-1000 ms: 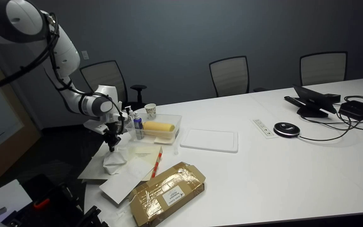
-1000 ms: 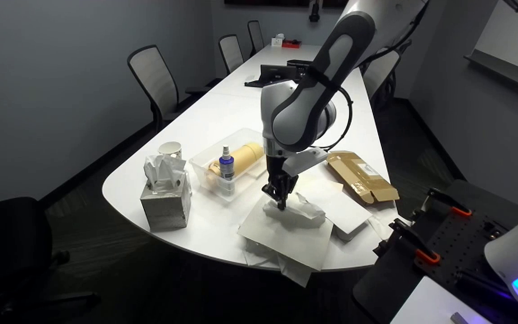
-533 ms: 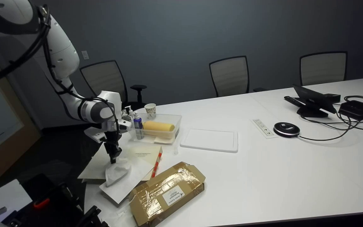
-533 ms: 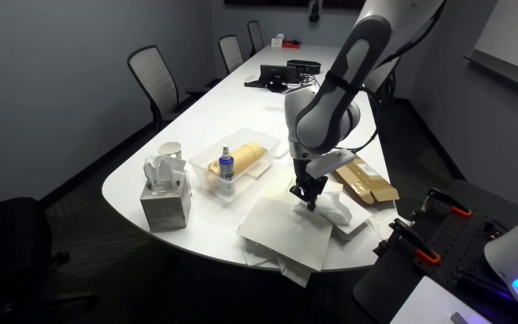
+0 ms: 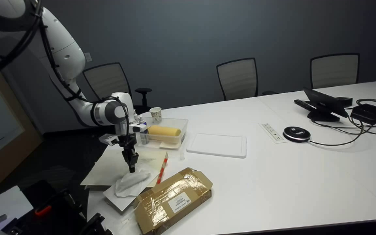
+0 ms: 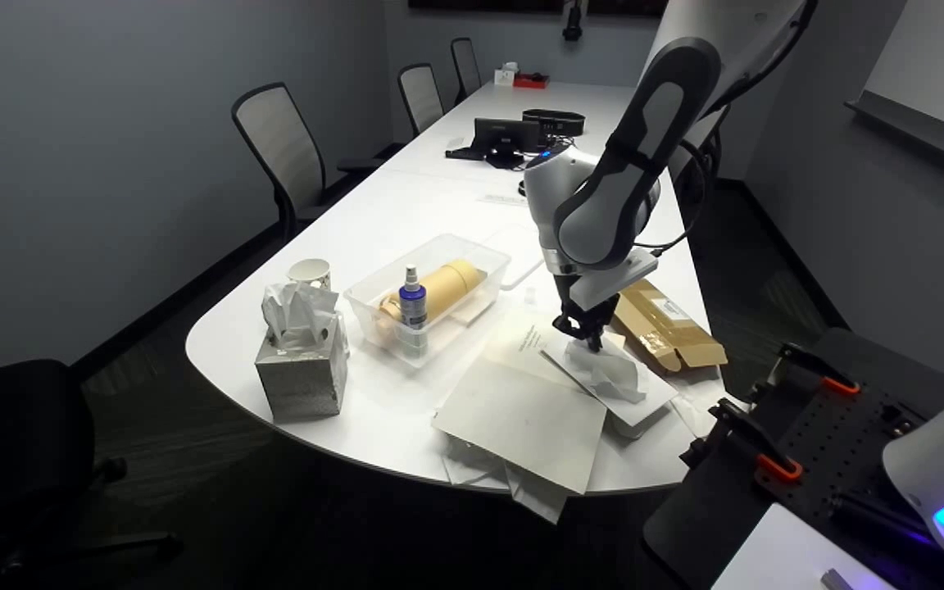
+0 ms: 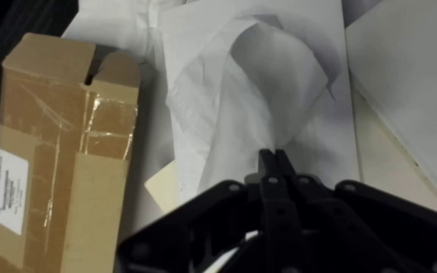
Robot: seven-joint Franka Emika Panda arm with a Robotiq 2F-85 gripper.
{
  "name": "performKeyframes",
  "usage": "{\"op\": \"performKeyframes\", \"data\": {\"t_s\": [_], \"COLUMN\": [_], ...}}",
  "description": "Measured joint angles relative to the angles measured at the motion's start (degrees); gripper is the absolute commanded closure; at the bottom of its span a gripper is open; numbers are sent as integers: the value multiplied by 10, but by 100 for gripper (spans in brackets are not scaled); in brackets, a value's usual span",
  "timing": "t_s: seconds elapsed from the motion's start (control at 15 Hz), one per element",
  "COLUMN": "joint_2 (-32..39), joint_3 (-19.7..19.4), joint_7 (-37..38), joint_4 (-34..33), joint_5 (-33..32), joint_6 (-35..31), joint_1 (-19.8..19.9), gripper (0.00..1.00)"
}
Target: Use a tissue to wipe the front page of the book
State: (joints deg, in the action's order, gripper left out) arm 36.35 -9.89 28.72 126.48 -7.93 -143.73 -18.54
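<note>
Tissue (image 7: 250,102): pinched in 2 closed fingers (image 7: 268,163), draped over white slab (image 5: 118,201) across near part of book (image 5: 157,156) in an exterior view; best slid flat toward far side, pressing lightly against bunching.

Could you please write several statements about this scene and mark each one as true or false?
1. The end effector is closed on the tissue. True.
2. The cardboard box carries a white label. True.
3. The tissue lies on that box. False: it is beside the box, not touching it.
4. The clear bin holds a spray bottle and a yellow cylinder. True.
5. That cylinder stands upright. False: it lies on its side.
</note>
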Motion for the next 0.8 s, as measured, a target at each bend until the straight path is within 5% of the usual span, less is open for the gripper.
{"op": "performKeyframes", "data": {"t_s": [0.8], "joint_2": [24], "joint_3": [-3], "joint_7": [51], "joint_4": [-93], "joint_5": [-93], "joint_6": [24], "joint_1": [-24], "gripper": [100]}}
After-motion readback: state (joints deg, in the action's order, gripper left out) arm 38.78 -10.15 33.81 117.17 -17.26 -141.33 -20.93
